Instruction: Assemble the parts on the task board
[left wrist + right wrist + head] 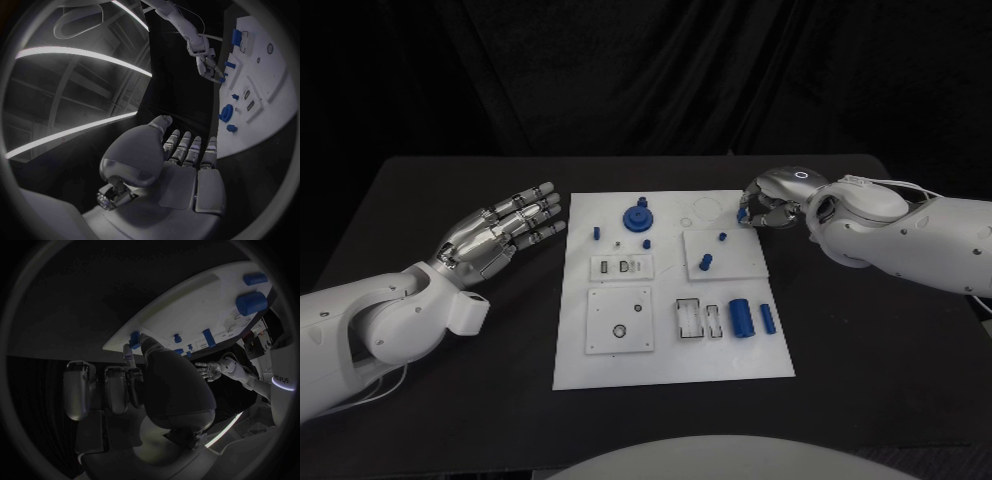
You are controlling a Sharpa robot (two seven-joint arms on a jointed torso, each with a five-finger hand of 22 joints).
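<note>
Task board (671, 365): white plate at the middle of the black table (430, 210), as I see it from the head camera. On it — a blue round part with a peg (638, 216) near the far edge, a small blue peg (705, 263) on a raised square, two blue cylinders (753, 318) lying side by side. Right hand (769, 203): over the board's far right corner, fingers curled; I cannot tell whether it holds anything. Left hand (502, 232): beside the board's left edge, fingers spread, empty.

Small blue plastic parts (636, 216) dot the flat white task board (672, 365) on the matte black table (430, 200); both hands gleam silver.
</note>
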